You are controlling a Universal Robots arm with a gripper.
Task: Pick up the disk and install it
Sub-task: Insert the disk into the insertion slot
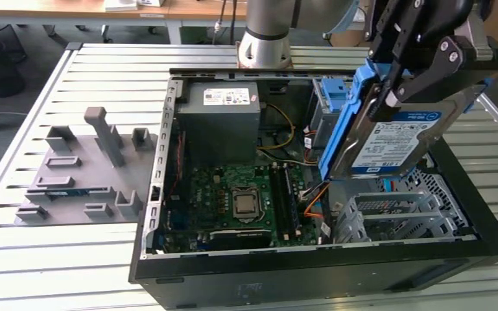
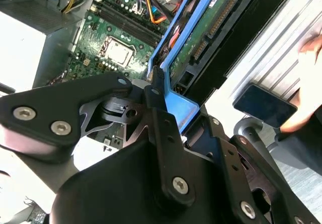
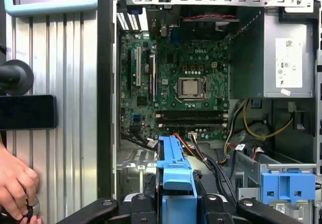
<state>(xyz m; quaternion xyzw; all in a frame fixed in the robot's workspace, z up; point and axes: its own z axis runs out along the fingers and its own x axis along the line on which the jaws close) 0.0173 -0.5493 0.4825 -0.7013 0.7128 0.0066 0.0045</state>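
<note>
My gripper (image 1: 407, 87) is shut on the disk (image 1: 398, 139), a silver drive with a white-and-blue label in a blue carrier. It holds the disk tilted, nearly on edge, above the open computer case (image 1: 318, 272), over the metal drive cage (image 1: 396, 210) on the exterior view's right. In the second wrist view the black fingers (image 2: 157, 95) clamp the blue carrier of the disk (image 2: 211, 27). In the first wrist view the disk (image 3: 175, 168) shows edge-on between the gripper (image 3: 176, 206) and the motherboard (image 3: 186, 83).
A grey fixture block (image 1: 85, 175) lies on the slatted table at the exterior view's left. Inside the case are a power supply (image 1: 223, 107), cables and a blue latch (image 3: 288, 183). A person's hand (image 3: 15, 189) and a black phone-like object (image 3: 27, 112) are beside the case.
</note>
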